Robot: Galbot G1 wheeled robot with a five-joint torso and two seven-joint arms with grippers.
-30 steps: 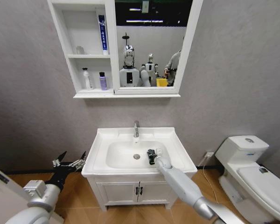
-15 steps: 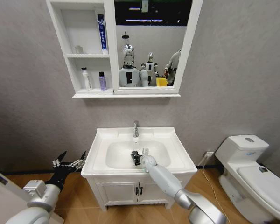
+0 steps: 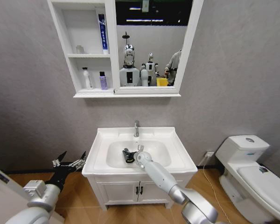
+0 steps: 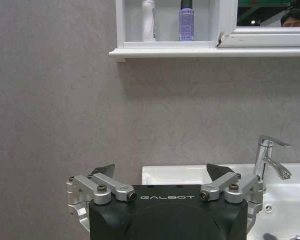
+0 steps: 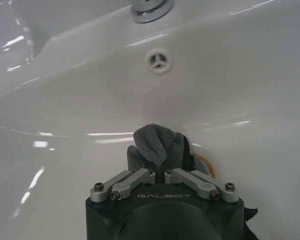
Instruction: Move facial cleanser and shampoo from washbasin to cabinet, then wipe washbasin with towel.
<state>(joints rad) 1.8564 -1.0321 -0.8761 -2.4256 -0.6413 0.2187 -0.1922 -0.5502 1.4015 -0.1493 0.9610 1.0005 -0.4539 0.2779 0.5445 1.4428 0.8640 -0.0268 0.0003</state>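
Right tool swept from the washbasin's right side to bowl centre-left, pinching towel against the bowl. Bottles already on cabinet shelf; wiping underway. My left tool spread, parked beside basin.

The small dark grey towel is being held by the right gripper inside the oval bowl of the white ceramic washbasin, left of its centre. The left gripper is being kept with fingers spread beside the basin's left edge.
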